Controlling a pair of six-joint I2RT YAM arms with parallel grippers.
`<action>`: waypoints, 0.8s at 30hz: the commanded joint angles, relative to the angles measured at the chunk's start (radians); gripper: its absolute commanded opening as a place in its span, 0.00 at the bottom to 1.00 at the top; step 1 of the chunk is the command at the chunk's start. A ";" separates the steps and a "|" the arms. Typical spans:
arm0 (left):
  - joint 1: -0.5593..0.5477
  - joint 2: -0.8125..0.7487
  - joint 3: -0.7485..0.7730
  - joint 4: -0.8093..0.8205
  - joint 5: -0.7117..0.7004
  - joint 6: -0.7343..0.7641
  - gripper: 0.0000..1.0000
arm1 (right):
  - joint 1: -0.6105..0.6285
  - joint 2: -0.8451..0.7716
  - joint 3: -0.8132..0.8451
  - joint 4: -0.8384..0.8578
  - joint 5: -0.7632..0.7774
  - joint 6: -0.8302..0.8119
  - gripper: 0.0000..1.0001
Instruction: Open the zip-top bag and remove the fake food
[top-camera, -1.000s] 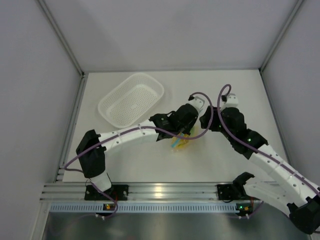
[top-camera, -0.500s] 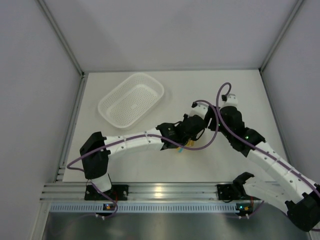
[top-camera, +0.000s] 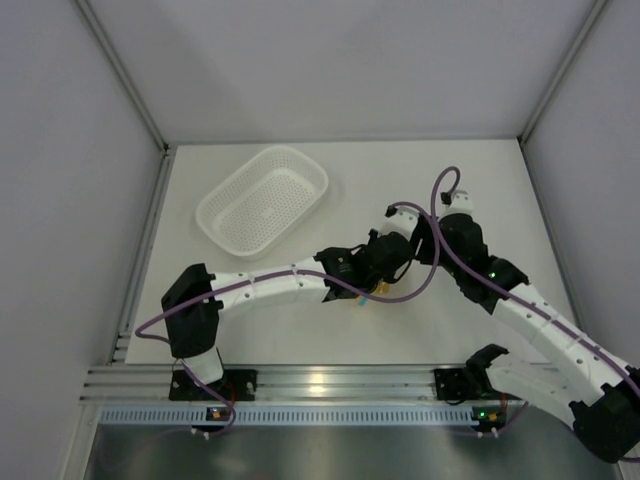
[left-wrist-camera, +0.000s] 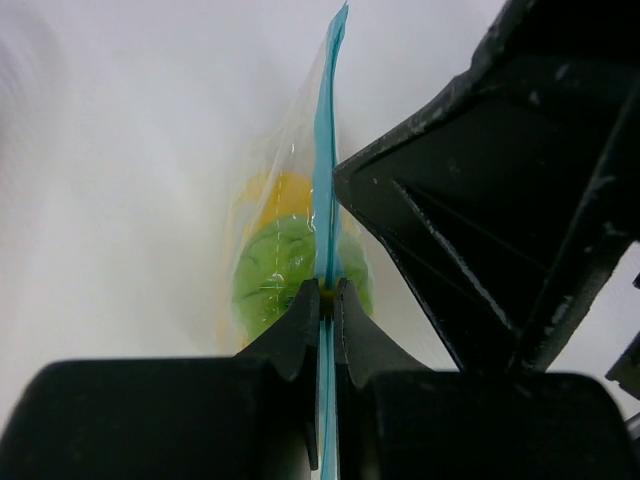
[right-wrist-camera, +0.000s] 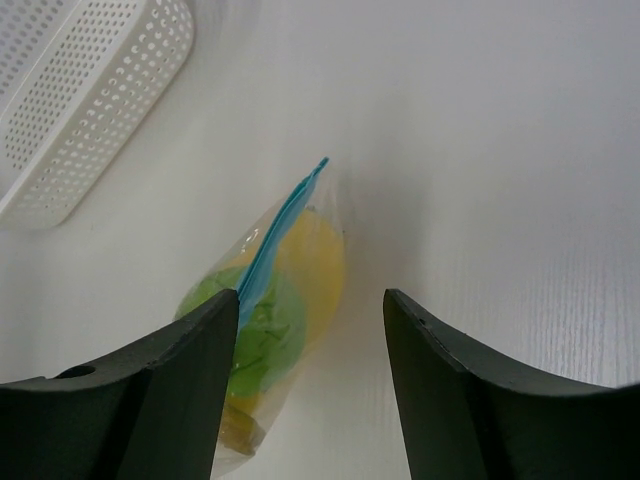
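Left wrist view: bag pinched by its blue strip

The zip-top bag (left-wrist-camera: 262, 215) looks thin, soft and slippery, and should be light even with the fake food (left-wrist-camera: 270, 275) inside. Your left fingers (left-wrist-camera: 298, 322) are squeezed tight on its blue zip strip (left-wrist-camera: 326, 170). Your right fingers (right-wrist-camera: 170, 385) stand apart with the bag between them, holding nothing. Take one loose lip beside the strip, not the crinkly middle. The bag is over the table (right-wrist-camera: 500, 150), between both arms.

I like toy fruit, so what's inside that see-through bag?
Inside the zip-top bag are a green ball-like fruit and a yellow-orange fruit beside it. The left gripper pinches the bag's blue zip strip. Whatever lies behind those two fruits is covered.
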 joint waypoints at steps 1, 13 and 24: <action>-0.003 0.019 0.011 0.020 -0.021 -0.010 0.00 | -0.018 0.004 -0.003 0.054 -0.024 0.009 0.60; -0.003 0.030 0.023 0.020 -0.014 -0.012 0.00 | -0.021 0.014 -0.031 0.065 -0.025 -0.002 0.58; -0.003 0.036 0.017 0.021 -0.012 -0.013 0.00 | -0.042 0.023 -0.014 0.078 -0.059 0.007 0.57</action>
